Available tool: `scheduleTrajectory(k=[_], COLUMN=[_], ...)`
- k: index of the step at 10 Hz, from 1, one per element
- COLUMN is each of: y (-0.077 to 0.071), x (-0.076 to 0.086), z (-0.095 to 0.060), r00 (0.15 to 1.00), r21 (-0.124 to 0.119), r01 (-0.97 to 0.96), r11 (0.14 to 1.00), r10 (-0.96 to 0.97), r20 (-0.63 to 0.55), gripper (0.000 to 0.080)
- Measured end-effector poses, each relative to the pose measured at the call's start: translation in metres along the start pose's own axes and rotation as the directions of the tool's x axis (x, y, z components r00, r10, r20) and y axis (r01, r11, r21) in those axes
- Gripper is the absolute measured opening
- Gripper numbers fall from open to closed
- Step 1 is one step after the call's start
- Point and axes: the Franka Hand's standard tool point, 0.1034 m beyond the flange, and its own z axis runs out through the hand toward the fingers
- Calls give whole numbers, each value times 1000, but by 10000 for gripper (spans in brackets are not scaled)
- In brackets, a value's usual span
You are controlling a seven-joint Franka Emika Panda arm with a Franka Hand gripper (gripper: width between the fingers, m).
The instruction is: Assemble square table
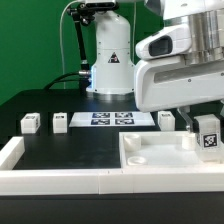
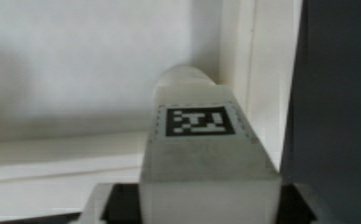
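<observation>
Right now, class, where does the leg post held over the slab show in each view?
Exterior view: leg post at the exterior view's right edge, over the slab's corner.
Wrist view: leg post fills the middle, tag toward the camera.
Shared landmark: the white slab beside it.

Marker board flat on black table; low white wall along near edge

Wide-open black table on the exterior view's left of the slab! Behind the slab, loose legs and marker board crowd the lane. Gripper, clutching the held leg, blocks its right corner; wall fences its front.
</observation>
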Motion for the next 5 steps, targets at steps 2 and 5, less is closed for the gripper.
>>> scheduleTrajectory(k=[2, 5], y=[0, 2], x=[-1, -3], z=[1, 1], r00=[982, 863], r21=[4, 12], r01=[-190, -505], r11=[982, 863], r10=[190, 505], r20=[-14, -30], gripper=[291, 292])
